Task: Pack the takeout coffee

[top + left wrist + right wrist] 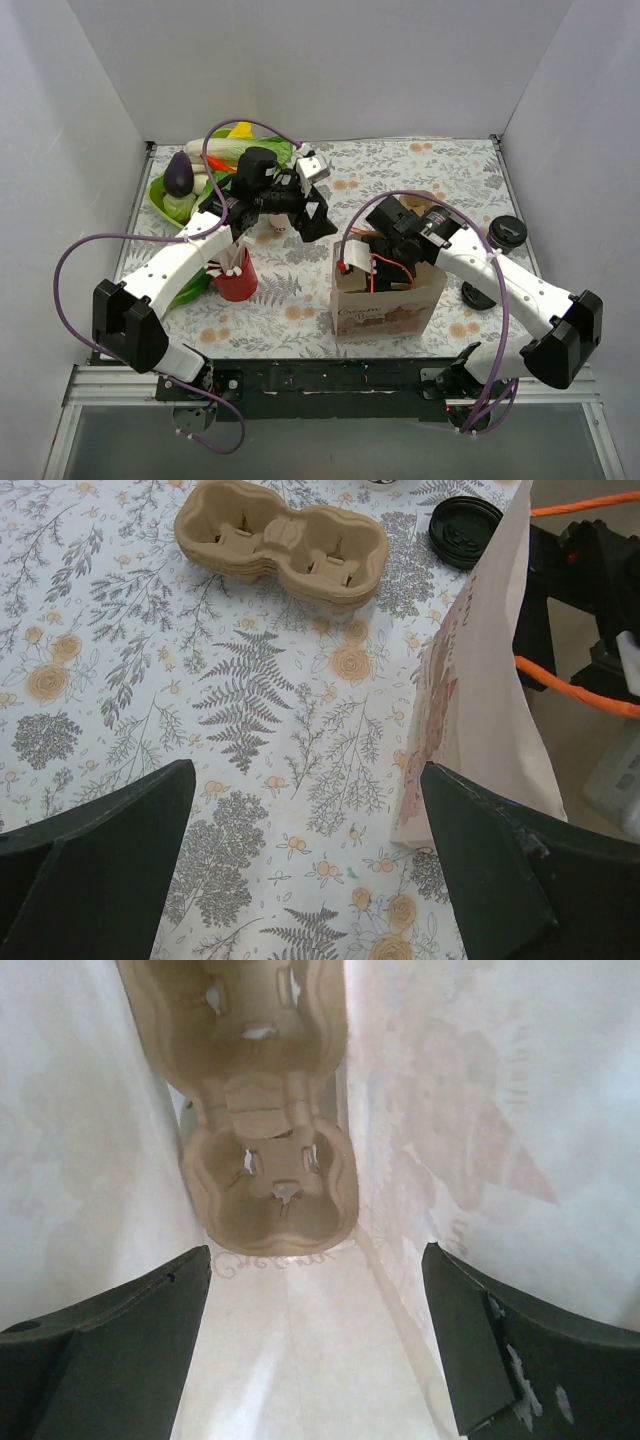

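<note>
The paper bag (385,310) encloses the right gripper (316,1250), its jaws spread and empty, with a cardboard carrier (270,1180) just ahead of them on the bag floor. The left gripper (305,768), likewise spread and empty, hangs beside the bag. The takeout coffee (473,296), seemingly the white paper cup under the left gripper, stands outside the bag, likely upright, by the red cup. The right arm is nearer.

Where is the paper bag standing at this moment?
In the top view, the paper bag stands upright near the front edge of the table, right of centre, with the right gripper inside its open mouth.
</note>
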Robot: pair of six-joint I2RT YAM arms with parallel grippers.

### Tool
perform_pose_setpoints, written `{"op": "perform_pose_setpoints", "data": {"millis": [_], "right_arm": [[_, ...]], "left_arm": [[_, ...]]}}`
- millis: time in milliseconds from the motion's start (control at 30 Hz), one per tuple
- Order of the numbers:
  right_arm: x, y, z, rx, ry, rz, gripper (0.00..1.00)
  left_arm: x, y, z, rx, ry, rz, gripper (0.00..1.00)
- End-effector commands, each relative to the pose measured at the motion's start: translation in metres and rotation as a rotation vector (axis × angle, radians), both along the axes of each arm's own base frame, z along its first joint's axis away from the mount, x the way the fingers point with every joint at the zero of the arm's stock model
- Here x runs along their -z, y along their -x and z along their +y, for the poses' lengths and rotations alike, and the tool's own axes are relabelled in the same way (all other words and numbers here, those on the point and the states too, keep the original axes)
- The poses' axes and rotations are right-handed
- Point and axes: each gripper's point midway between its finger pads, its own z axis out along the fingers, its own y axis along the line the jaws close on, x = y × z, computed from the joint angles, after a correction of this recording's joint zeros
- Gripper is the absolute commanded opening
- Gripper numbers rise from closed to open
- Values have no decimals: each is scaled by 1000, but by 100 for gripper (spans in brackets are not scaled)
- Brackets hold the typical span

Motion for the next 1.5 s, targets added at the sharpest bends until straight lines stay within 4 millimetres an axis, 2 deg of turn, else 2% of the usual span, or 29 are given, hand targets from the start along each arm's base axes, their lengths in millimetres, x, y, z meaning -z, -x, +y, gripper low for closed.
{"op": "perform_pose_setpoints", "data": {"millis": [0, 233, 367, 433, 467, 533, 567, 600, 633, 667, 700, 733, 800, 833, 967, 1133, 1167, 1267, 1300, 1367, 1467], "right_arm": [[-23, -3, 20, 13, -72, 14, 95], [-71, -25, 51, 15, -206, -71, 97], [-111, -37, 66, 59, -326, -145, 98], [-121, -38, 70, 82, -363, -150, 98], [-127, -39, 71, 85, -381, -160, 98], [-143, -42, 74, 93, -420, -195, 98], [-148, -46, 74, 100, -426, -217, 98], [-158, -47, 73, 108, -449, -246, 98], [-163, -48, 72, 112, -461, -263, 98], [-172, -55, 73, 127, -483, -305, 98], [-181, -56, 70, 139, -510, -338, 98], [-178, -59, 70, 163, -519, -349, 98], [-186, -67, 69, 195, -562, -411, 98], [-174, -68, 68, 200, -542, -400, 98], [-162, -69, 75, 206, -532, -354, 94], [-172, -66, 79, 191, -558, -342, 93], [-181, -66, 80, 184, -570, -348, 92], [-181, -57, 82, 161, -550, -290, 90], [-183, -56, 82, 169, -552, -278, 90], [-172, -52, 80, 178, -519, -235, 89], [-149, -48, 79, 213, -483, -180, 92]], "left_arm": [[-31, 4, 6, -1, 40, -96, 98], [-62, -1, 9, -44, 112, -168, 98], [-72, -9, 8, -114, 149, -123, 98], [-60, -17, 9, -174, 128, -43, 98], [-67, -20, 7, -172, 122, -43, 98], [-37, -27, 8, -180, 16, 51, 98], [-32, -30, 9, -201, -15, 77, 98], [-46, -35, 9, -217, -14, 75, 98], [-25, -36, 10, -231, -71, 157, 98], [-25, -34, 8, -218, -78, 172, 98], [-34, -31, 5, -171, -73, 158, 98], [-34, -22, 3, -118, -77, 167, 98], [-44, -16, 0, -102, -34, 174, 98], [-50, -20, 2, -142, -6, 150, 98], [-62, -15, 3, -166, 53, 144, 98], [-68, -13, 9, -202, 61, 138, 98], [-71, -12, 11, -207, 64, 129, 98], [-80, -8, 16, -220, 77, 100, 98], [-89, -7, 20, -231, 93, 84, 98], [-100, 3, 19, -190, 123, 84, 98], [-101, 22, 19, -115, 130, 101, 98]]}}
